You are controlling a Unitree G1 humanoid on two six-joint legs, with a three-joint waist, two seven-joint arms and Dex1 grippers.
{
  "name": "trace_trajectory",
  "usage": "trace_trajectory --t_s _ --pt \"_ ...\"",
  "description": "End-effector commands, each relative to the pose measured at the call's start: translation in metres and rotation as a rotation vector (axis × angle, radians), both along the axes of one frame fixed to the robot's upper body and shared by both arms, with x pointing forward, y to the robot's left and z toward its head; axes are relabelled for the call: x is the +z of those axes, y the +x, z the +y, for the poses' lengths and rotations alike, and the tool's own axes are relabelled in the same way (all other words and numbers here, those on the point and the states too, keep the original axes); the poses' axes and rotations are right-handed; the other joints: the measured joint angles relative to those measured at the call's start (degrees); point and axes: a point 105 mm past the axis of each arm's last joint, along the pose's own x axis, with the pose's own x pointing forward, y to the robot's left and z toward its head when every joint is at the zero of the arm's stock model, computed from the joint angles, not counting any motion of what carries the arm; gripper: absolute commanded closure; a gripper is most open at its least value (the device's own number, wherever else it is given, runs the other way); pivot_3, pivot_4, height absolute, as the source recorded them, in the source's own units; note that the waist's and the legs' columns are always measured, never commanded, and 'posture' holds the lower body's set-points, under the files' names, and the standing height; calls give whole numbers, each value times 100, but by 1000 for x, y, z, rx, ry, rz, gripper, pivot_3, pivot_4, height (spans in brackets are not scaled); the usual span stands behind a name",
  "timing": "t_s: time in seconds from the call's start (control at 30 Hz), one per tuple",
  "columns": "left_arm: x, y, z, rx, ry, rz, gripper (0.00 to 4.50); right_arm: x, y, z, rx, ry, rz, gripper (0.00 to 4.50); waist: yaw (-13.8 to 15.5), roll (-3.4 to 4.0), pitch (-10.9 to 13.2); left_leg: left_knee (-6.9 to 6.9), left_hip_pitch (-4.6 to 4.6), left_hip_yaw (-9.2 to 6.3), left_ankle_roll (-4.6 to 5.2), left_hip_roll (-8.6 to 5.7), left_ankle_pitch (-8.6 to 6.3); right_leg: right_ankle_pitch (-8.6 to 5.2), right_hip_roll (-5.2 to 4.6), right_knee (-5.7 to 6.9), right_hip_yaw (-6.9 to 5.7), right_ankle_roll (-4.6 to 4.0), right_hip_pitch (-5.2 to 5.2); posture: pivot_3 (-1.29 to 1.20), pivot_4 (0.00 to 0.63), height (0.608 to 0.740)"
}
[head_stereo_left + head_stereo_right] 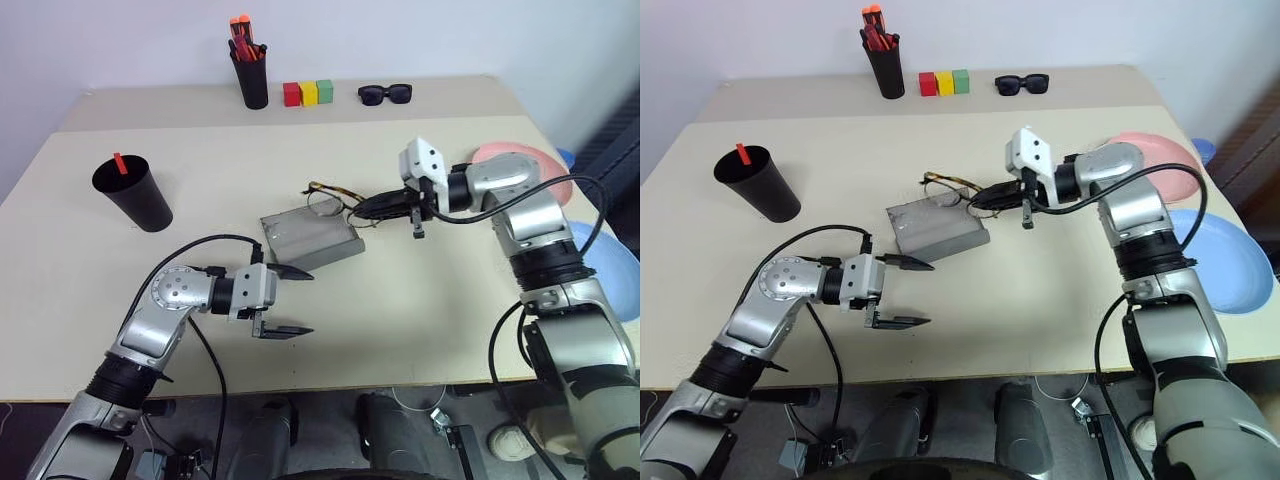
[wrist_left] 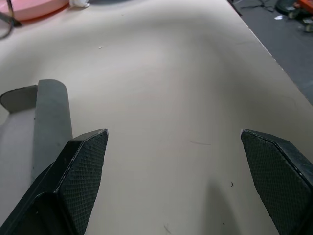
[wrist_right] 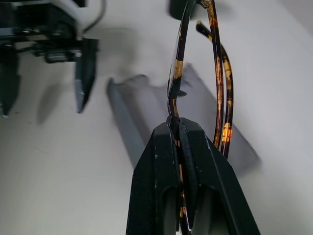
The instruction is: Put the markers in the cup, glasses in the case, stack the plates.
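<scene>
2 plates (image 1: 1225, 255), 1 case (image 1: 935, 228)

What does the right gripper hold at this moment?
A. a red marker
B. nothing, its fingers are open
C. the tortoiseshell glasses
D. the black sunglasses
C: in the right wrist view the right gripper has its fingers shut on the thin frame of the tortoiseshell glasses, above the open grey case.
</scene>
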Motion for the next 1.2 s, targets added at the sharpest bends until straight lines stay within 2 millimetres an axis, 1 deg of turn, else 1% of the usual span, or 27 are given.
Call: trace_trajectory --t_s 0.03,0.17,0.23,0.27,0.3,0.4,0.53,0.67,0.9,1.03,1.2 --pt "9 0 6 32 -3 -44 0 6 0 12 77 -26 -51 4468 -1 1 1 0 0 0 0 0 0 0 0 0 0 0 0 0 150 740" --pt "13 -5 10 76 -13 -56 0 1 4 30 136 -46 -51 4468 -14 3 2 -2 0 3 0 0 0 1 1 2 6 -1 -6 0 150 740" --pt "17 -7 10 99 -27 -60 0 1 7 35 143 -41 -55 4468 -21 3 2 -4 0 3 0 0 0 1 2 4 9 -1 -9 0 150 740" --pt "20 -9 11 120 -45 -58 0 1 10 38 143 -38 -63 4468 -17 4 2 -4 0 3 -1 0 0 1 2 5 10 -1 -12 0 150 740" --pt "28 -10 13 165 -96 -49 0 1 13 41 137 -31 -71 4468 -17 4 2 -6 0 2 -1 0 0 1 2 7 11 -2 -13 0 150 740" --pt "45 -15 26 286 -214 -1 0 0 17 48 130 -19 -77 4468 -42 4 3 -11 0 -5 -1 2 0 1 3 9 20 -2 -19 0 150 740" --pt "57 -19 48 452 -316 59 0 -3 20 50 128 -20 -76 4468 -81 5 3 -13 0 -8 -2 2 0 1 3 13 22 -3 -22 0 150 740" --pt "55 -31 62 544 -353 129 0 -10 19 48 136 -31 -55 4468 -135 5 3 -13 1 -6 -2 1 0 1 3 12 26 -3 -23 0 150 740" --pt "47 -49 69 586 -333 190 0 -22 20 44 130 -63 -29 4468 -142 6 4 -16 2 3 -3 2 0 1 7 12 29 -5 -24 0 150 740" --pt "44 -51 73 598 -316 193 0 -23 21 45 130 -63 -24 4468 -138 6 4 -16 2 9 -3 2 0 1 8 12 30 -7 -24 0 150 740" --pt "45 -49 72 592 -309 182 0 -25 21 47 135 -86 -17 4468 -140 6 4 -16 2 11 -4 2 0 2 9 11 30 -8 -24 0 150 740"
